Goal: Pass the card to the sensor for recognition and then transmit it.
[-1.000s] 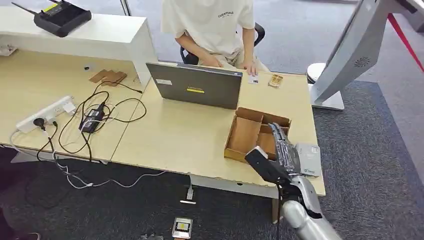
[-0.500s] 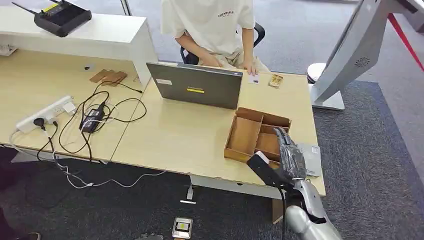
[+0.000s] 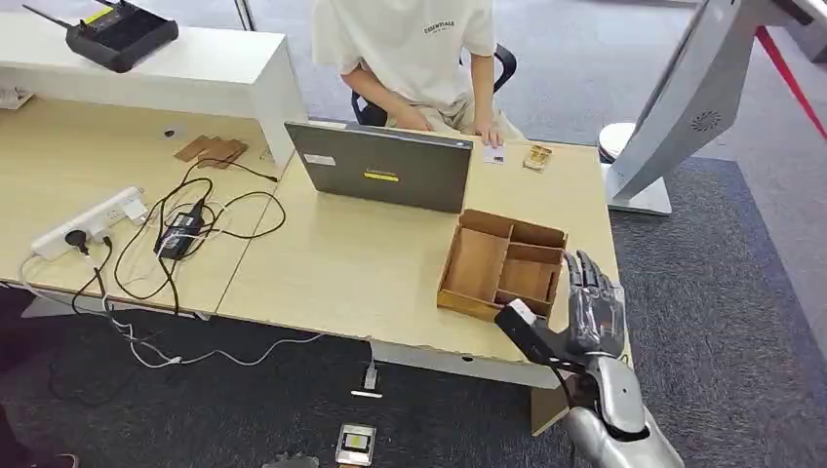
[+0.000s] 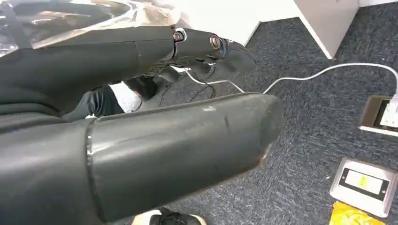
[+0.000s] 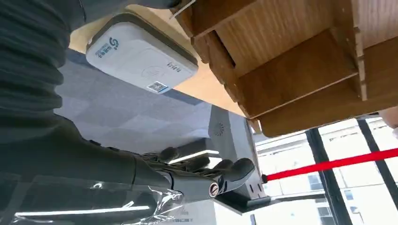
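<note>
Our right hand [image 3: 585,310] hangs open and empty over the desk's [image 3: 371,263] near right corner beside the wooden tray [image 3: 502,263], the card [image 3: 493,154] at the far edge by a person's hand [image 3: 485,132]; from our right wrist, the sensor [image 5: 141,58] lies just beside the tray; our left hand [image 4: 141,140] looks empty above carpet.

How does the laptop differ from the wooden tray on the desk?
The laptop is dark grey, while the tray is brown wood. The laptop stands open with its lid raised, back toward the robot; the tray lies flat, open on top and split into compartments. The laptop sits in front of the seated person; the tray lies closer to the robot's right hand. Both rest on the same light desk.
</note>
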Motion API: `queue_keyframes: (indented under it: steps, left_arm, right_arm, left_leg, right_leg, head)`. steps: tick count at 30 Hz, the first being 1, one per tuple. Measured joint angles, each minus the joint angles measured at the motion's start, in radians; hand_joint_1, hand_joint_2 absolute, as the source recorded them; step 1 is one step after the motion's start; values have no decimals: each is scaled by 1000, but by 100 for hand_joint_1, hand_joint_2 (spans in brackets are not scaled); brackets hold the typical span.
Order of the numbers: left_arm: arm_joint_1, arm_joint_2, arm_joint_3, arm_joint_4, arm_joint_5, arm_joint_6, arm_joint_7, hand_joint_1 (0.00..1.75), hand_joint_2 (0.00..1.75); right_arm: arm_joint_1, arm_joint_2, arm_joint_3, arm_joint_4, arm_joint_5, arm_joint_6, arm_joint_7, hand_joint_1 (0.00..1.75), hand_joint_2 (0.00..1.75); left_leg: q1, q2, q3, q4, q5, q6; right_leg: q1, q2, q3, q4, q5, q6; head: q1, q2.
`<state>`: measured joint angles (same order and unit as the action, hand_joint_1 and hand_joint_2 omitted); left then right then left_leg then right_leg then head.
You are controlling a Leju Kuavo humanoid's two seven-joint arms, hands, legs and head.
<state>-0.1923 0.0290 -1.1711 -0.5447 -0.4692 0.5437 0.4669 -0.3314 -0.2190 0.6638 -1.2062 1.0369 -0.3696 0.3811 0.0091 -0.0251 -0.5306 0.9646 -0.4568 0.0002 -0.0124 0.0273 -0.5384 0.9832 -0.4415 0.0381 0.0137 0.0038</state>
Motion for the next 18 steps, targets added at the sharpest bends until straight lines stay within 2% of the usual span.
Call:
queue_keyframes:
  steps: [6,13,18]
  left_arm:
    - [-4,0,1,-2,-9,-13,10,0,0]
    - [-1,0,8,-3,-24,0,3,0,0]
    - [8,-2,8,-3,-27,26,-5,0,0]
  right_arm:
    - [7,0,-16,11,-21,2,-6,0,175]
    - [19,1,-29,14,-53,8,-31,0,175]
    - [34,5,-26,3,-66,63,-79,0,175]
  left_leg:
    - [0,0,0,0,0,0]
    - [0,0,0,0,0,0]
    - [0,0,0,0,0,0]
  right_leg:
    - [0,0,0,0,0,0]
    - [0,0,0,0,0,0]
    - [0,0,0,0,0,0]
  head:
    - [0,0]
    - [0,0]
    - [0,0]
